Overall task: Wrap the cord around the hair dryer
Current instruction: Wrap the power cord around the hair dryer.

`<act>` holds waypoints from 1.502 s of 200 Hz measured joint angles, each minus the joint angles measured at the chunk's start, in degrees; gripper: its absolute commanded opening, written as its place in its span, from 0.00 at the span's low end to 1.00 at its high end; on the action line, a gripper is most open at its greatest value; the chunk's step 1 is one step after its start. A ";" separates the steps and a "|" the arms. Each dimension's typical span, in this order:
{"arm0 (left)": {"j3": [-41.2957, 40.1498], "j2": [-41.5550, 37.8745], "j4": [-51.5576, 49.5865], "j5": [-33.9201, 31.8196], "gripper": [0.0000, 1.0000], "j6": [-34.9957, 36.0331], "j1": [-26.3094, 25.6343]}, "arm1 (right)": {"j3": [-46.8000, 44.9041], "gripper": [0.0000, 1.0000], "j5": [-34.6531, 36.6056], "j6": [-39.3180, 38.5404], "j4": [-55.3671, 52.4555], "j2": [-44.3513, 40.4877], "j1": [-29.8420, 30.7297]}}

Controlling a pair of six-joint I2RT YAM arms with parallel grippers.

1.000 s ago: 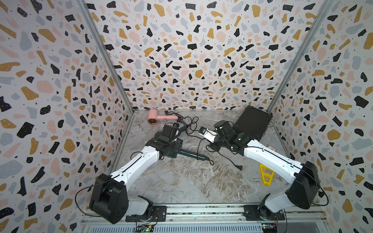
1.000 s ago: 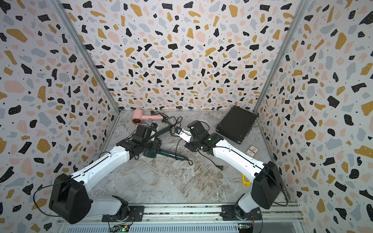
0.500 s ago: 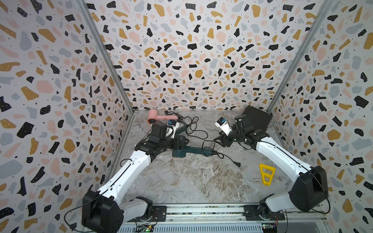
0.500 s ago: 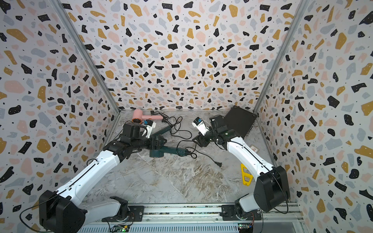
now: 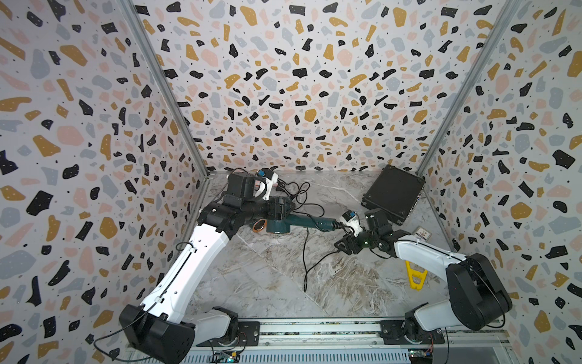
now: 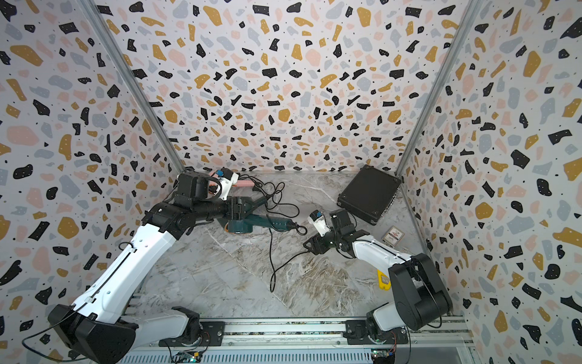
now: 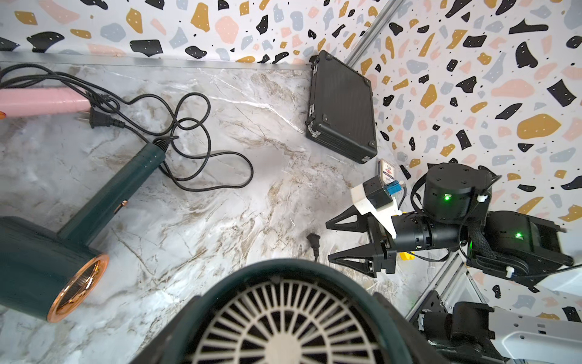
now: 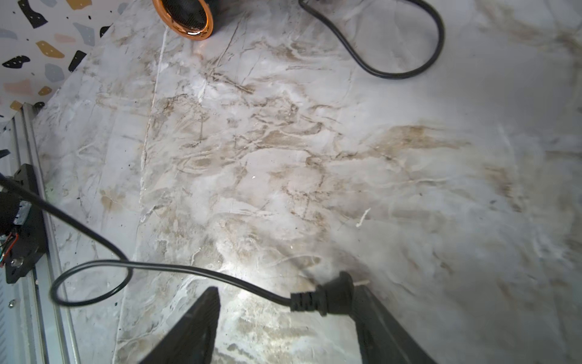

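- Fingers (image 8: pixel 195 331) of right gripper (image 7: pixel 328 242) spread around black cord (image 8: pixel 252 287)'s plug (image 8: pixel 330 299), apparently to pinch it.
- Left gripper (image 5: pixel 280 208) clamps dark-teal plastic hair dryer (image 5: pixel 310 221) at 10 o'clock, likely anchoring it for wrapping.

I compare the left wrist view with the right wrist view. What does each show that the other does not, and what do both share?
Only the left wrist view shows the black case, the pink hair dryer, a small box, and, close to the lens, the white grille of a green hair dryer. Only the right wrist view shows the loop that the cord of the plug makes. Both show the marble table, the plug lying by the open right gripper, and a copper nozzle.
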 measured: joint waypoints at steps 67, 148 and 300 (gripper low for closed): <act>4.17 3.34 -7.45 0.24 0.00 2.45 0.00 | -0.81 0.78 5.03 -7.19 1.73 1.81 7.74; 10.34 5.05 -11.23 0.63 0.00 3.30 4.31 | -3.37 0.64 2.93 -1.46 9.07 1.14 11.96; 12.63 7.32 -10.16 4.07 0.00 0.35 4.24 | -2.67 0.57 18.71 22.18 56.06 22.16 30.16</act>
